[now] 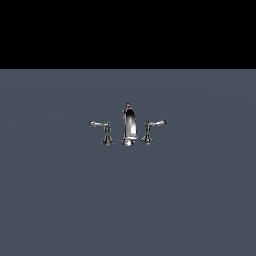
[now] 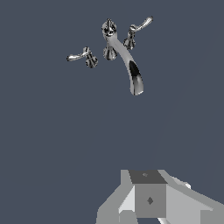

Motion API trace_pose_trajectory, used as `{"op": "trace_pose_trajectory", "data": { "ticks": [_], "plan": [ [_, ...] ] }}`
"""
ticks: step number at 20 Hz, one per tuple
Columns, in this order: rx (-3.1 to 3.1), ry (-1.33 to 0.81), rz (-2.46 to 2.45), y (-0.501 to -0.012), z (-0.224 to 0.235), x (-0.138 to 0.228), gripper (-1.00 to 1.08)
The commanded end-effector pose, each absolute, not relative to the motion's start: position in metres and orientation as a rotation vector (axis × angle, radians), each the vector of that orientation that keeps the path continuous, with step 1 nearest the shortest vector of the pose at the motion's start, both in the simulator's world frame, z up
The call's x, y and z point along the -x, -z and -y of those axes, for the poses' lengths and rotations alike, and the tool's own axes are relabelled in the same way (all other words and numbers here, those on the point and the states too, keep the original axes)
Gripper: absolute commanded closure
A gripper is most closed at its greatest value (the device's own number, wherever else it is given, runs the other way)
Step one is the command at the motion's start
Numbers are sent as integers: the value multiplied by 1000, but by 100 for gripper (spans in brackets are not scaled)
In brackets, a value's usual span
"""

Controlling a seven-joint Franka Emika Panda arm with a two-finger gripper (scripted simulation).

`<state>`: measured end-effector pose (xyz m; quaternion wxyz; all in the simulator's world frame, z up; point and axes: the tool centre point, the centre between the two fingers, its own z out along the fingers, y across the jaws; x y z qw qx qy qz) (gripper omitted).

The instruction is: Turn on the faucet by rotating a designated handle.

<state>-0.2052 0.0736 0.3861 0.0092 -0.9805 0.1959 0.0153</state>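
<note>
The faucet (image 1: 129,126) is a small chrome three-piece set standing on a flat grey-blue surface in the middle of the exterior view. Its tall curved spout (image 2: 131,65) rises between two lever handles. The handle (image 1: 103,130) stands on the exterior view's left, its thin lever nearly level and pointing outward; the wrist view shows it too (image 2: 84,56). The other handle (image 1: 150,130) has an upward-tilted lever. My gripper (image 2: 148,194) shows only as grey blocks at the wrist view's edge, well apart from the faucet and touching nothing. No arm appears in the exterior view.
A plain grey-blue floor (image 1: 128,200) spreads all around the faucet. Beyond its far edge the exterior view is black.
</note>
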Motion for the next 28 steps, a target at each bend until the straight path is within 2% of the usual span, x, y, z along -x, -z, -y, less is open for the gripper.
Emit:
{"op": "trace_pose_trajectory", "data": {
  "ticks": [1, 15, 28],
  "plan": [
    [3044, -46, -693, -373, -84, 196, 108],
    [2916, -39, -1112, -301, -129, 134, 108],
    [2766, -31, -1446, -242, -150, 73, 108]
  ]
}}
